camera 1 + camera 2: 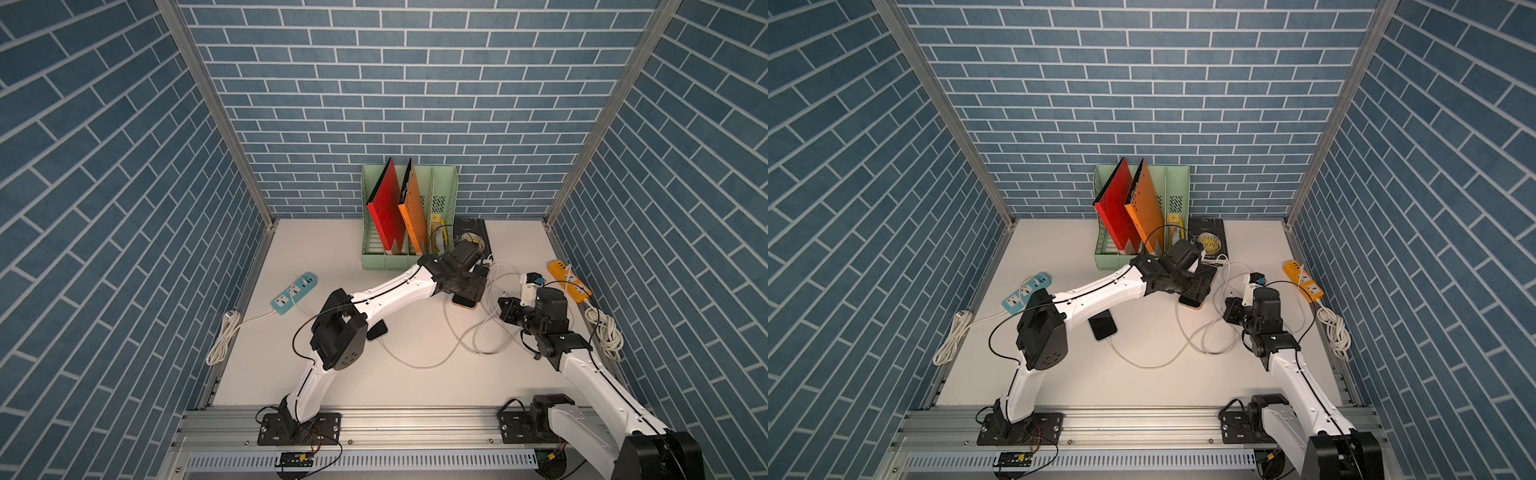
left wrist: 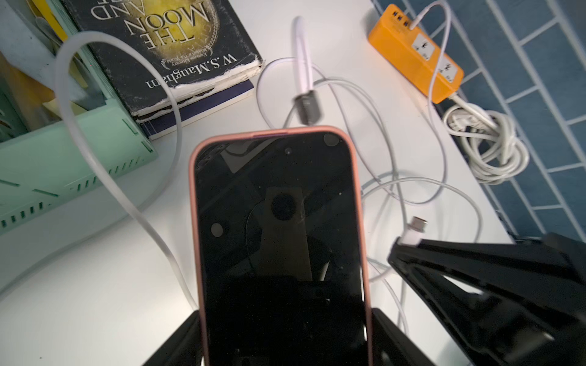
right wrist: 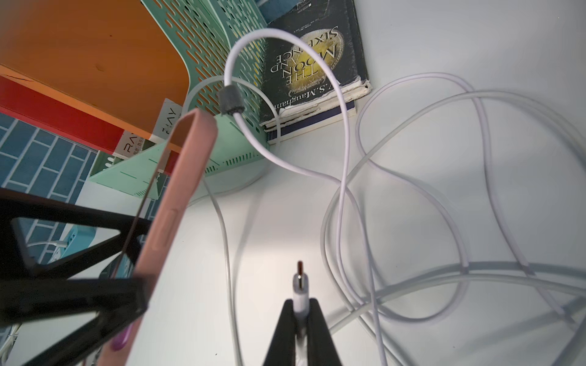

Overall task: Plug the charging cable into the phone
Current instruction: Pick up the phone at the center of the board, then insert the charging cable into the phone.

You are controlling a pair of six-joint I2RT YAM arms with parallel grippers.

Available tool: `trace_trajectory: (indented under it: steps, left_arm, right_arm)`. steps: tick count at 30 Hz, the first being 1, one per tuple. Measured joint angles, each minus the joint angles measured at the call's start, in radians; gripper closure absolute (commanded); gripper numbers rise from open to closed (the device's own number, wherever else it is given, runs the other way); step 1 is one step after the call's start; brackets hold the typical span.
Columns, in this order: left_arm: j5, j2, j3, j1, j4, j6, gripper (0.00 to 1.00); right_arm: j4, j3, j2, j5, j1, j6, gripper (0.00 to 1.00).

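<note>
Phone (image 2: 279, 221) is clamped across its width by the wide-spread left gripper (image 2: 285, 336) to leave its far end free, while the right gripper (image 3: 300, 305), closed tight on the plug (image 3: 299, 285) with the tip bared, hovers near without touching that end, where the unseen port probably is.

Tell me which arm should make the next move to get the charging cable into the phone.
Right. The right gripper pinches the cable plug, its tip free, beside the pink-cased phone. The left gripper clamps that phone by its sides, so it should probably just hold steady.
</note>
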Motion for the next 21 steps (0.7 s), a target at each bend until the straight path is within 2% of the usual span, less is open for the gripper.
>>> trace_trajectory:
  steps: [6, 14, 17, 21]
  left_arm:
    - [0.039, -0.166, -0.273, -0.001, 0.059, -0.021, 1.0]
    - [-0.017, -0.412, -0.651, -0.001, 0.158, -0.075, 1.0]
    - [-0.062, -0.547, -0.754, 0.001, 0.232, -0.115, 1.0]
    - [-0.119, -0.681, -0.84, 0.013, 0.327, -0.184, 1.0]
  right_arm:
    - [-0.014, 0.005, 0.008, -0.033, 0.0, 0.0, 1.0]
    - [0.025, 0.008, 0.031, -0.153, 0.007, 0.003, 1.0]
    - [0.058, 0.008, 0.05, -0.173, 0.053, 0.004, 1.0]
    - [0.094, 0.008, 0.09, -0.162, 0.195, 0.005, 1.0]
